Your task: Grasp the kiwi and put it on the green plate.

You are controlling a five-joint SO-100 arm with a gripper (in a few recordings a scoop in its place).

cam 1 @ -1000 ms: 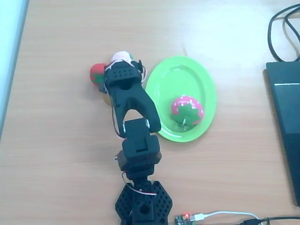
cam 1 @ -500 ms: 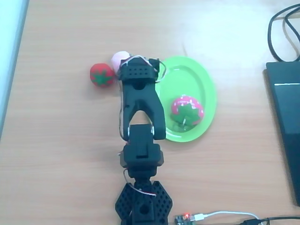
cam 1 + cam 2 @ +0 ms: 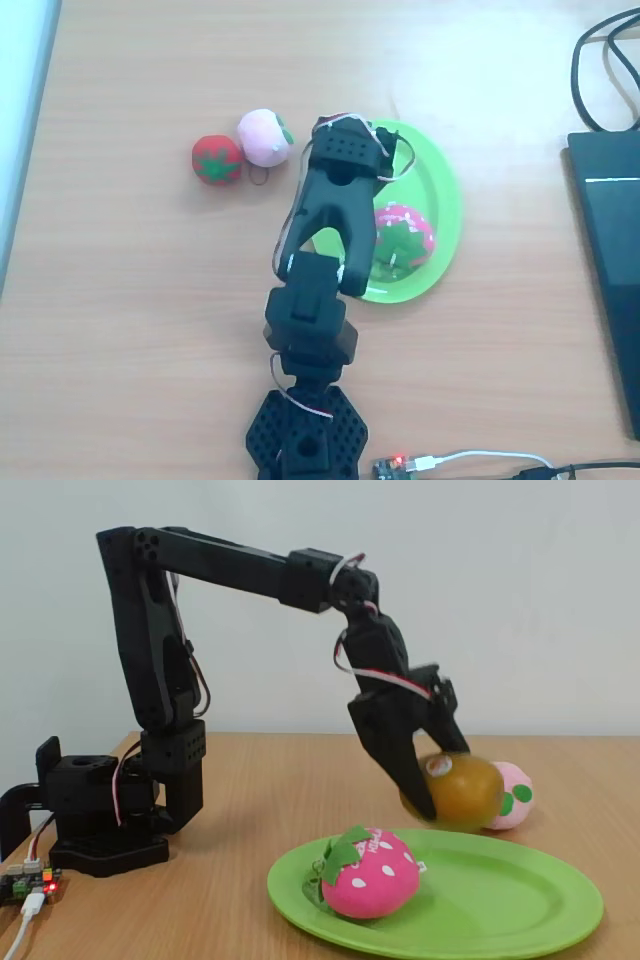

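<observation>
fingers: clenched on the kiwi (image 3: 455, 790) – in the fixed view the black fingers (image 3: 405, 765) clamp it from the left side and from behind
kiwi: brown, round white spot near its top, held in the air between the fingers; slightly blurred in the fixed view
green plate (image 3: 500, 900): directly below the fingers, lying flat on the tabletop (image 3: 240, 910); the kiwi hangs over its far edge, not touching it
overhead view: the black arm (image 3: 335, 205) reaches over the plate's left part (image 3: 445, 170) and covers the fingers and the kiwi, so their grip cannot be judged from there
strawberry (image 3: 365, 875): pink plush with white dots and a green leaf top, lying on the plate below and left of the fingers, nearer the fixed camera – apart from the kiwi
peach (image 3: 512, 795): pink plush with green spots, just behind and right of the kiwi in the fixed view; in the overhead view (image 3: 263, 137) it sits on the tabletop left of the arm's head
tomato (image 3: 216, 160): red plush with a green star, touching or just beside the peach, farther left of the fingers
laptop (image 3: 610, 270): dark, at the right edge, well apart from the fingers
</observation>
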